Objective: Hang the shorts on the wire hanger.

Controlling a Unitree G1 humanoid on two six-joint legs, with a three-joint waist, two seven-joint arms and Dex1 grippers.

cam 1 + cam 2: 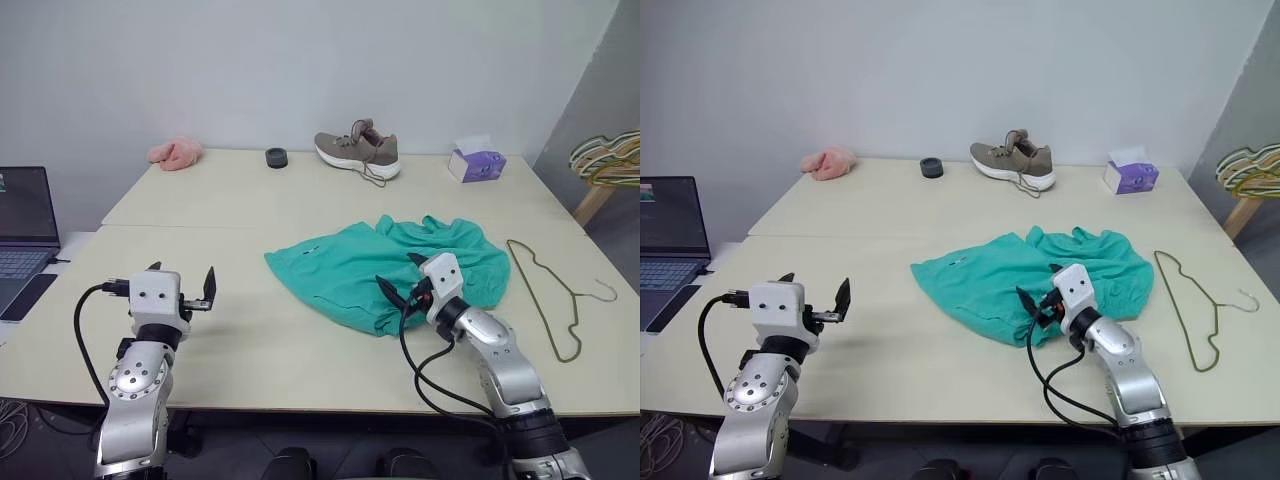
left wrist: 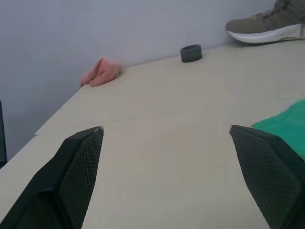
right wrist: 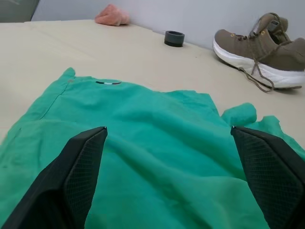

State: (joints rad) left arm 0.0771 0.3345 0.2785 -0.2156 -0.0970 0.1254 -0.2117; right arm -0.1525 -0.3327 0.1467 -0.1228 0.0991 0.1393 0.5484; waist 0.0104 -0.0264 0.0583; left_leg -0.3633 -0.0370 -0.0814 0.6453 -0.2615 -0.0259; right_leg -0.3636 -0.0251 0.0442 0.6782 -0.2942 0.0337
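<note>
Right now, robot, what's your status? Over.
Both end effectors open: left over bare table, right above the shorts. Shorts lie crumpled flat; wire hanger lies beside them to the right, apart. Nothing blocking. Over.

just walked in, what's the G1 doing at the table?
Nothing is held yet. The teal-green cloth shorts lie crumpled flat on the beige table, and the thin olive-green wire hanger lies apart from them, towards the robot's right. The right gripper is open and over the near edge of the shorts. The left gripper is open above bare table, away from both.
</note>
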